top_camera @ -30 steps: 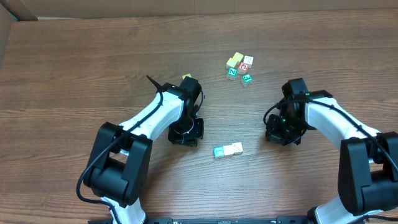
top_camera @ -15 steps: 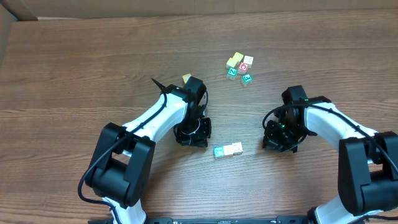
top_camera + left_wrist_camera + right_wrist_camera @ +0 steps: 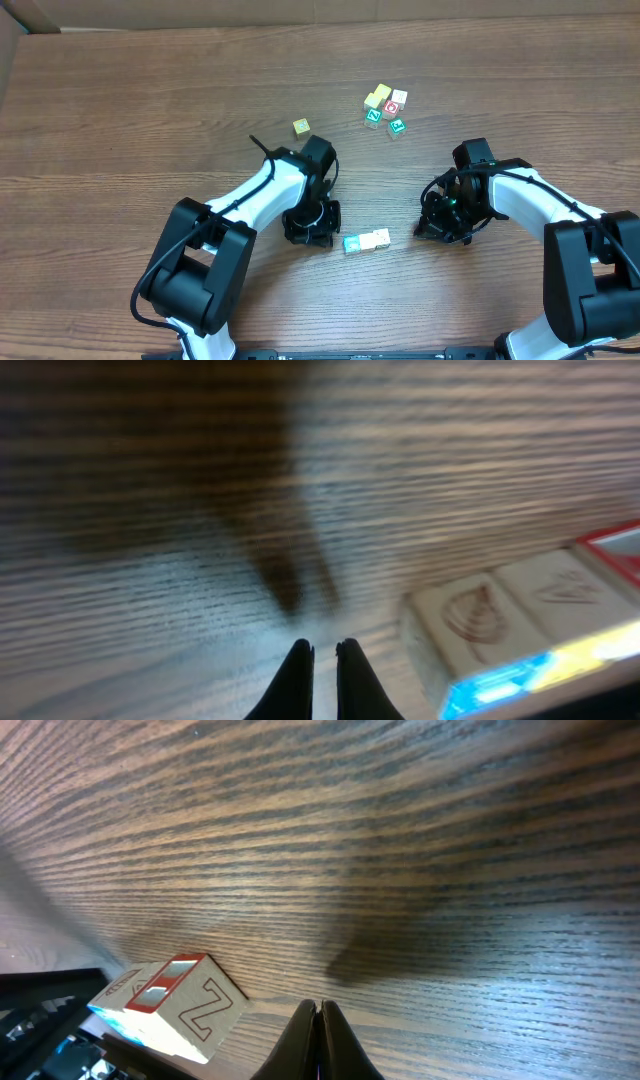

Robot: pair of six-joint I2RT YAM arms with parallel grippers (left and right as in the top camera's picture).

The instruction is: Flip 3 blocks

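Three blocks lie in a short row on the table: a cyan-faced one [image 3: 352,244], a pale yellow one [image 3: 367,241] and a cream-white one [image 3: 381,238]. My left gripper [image 3: 330,232] sits just left of the row, shut on nothing. In the left wrist view its tips [image 3: 322,660] hover low over the wood, with the row of blocks [image 3: 480,622] close on the right. My right gripper [image 3: 422,231] is a little right of the row, also shut and empty. In the right wrist view its tips [image 3: 318,1025] point along the table, with the end block, which shows a Z [image 3: 195,1008], at lower left.
A cluster of several cubes [image 3: 385,108] with green, red and yellow faces lies at the back, right of centre. A single yellowish cube [image 3: 301,127] sits behind the left arm. A cardboard edge [image 3: 15,25] borders the far left corner.
My left gripper has moved right toward the row, uncovering the single yellowish cube. My right gripper has shifted slightly left. The blocks have not moved.
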